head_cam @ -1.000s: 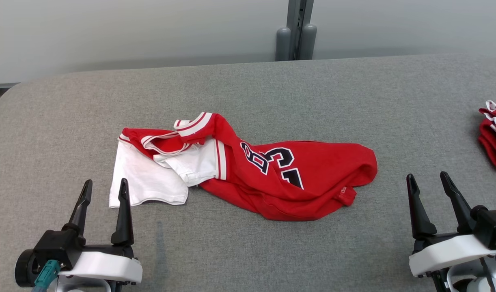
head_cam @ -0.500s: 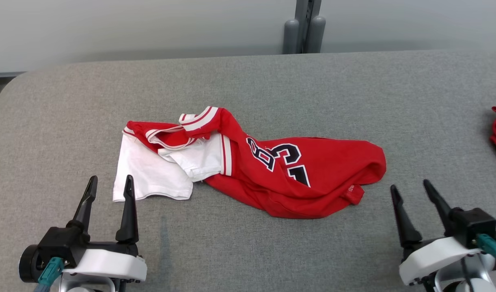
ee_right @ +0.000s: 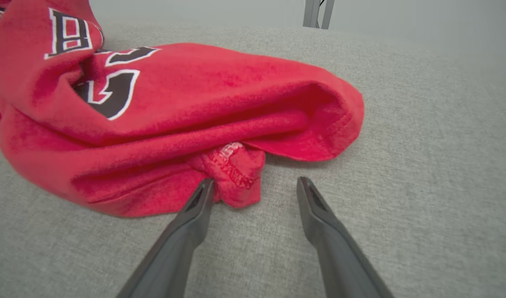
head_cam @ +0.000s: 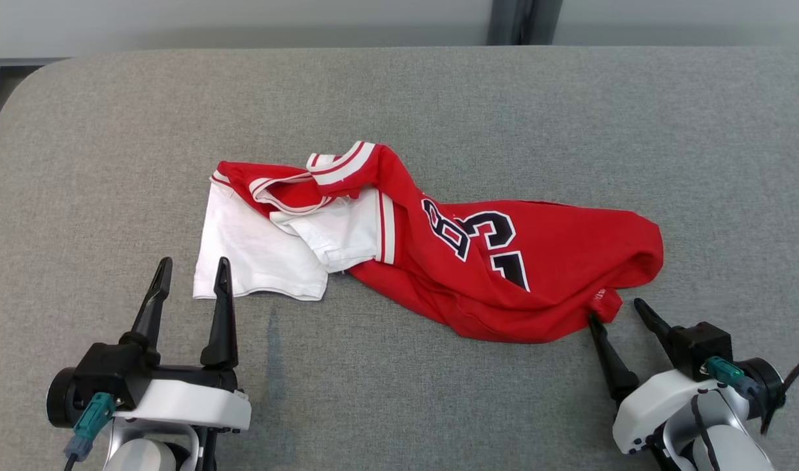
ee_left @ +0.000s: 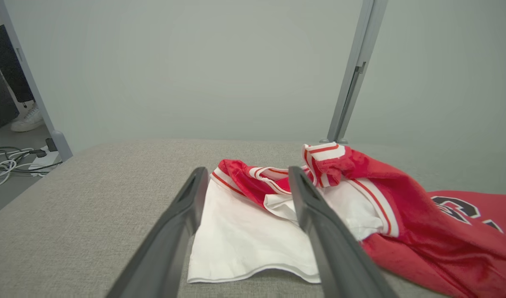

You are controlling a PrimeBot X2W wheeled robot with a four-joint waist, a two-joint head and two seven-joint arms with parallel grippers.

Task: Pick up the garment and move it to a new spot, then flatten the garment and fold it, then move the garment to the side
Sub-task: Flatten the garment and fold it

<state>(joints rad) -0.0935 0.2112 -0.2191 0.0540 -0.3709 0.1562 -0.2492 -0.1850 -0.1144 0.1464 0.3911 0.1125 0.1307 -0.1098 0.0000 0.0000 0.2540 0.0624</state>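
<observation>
One garment (head_cam: pixel 478 261): red jersey with white sleeves, striped trim and dark white-edged numerals. It lies crumpled near the middle of the grey table (head_cam: pixel 399 98), with the white sleeve (head_cam: pixel 255 255) toward the robot's left and the red body bunched toward the right.

Two grippers, neither holding anything.

Left gripper (head_cam: pixel 195 260): fingers apart, well above the table at the near edge of the white sleeve. In the left wrist view the sleeve lies between and beyond the two fingers (ee_left: pixel 319 231). They do not touch the cloth.

Right gripper (head_cam: pixel 615 310): fingers apart, tips at the garment's near right corner. In the right wrist view one finger (ee_right: pixel 195 215) meets a small red flap (ee_right: pixel 236 169) sticking out of the bunch. The other finger stands over bare table just beside it.

Surroundings: pale wall, metal post (ee_left: pixel 352 82) behind the table, and cables (ee_left: pixel 4 161) and a white shoe (ee_left: pixel 27 120) on the floor.
</observation>
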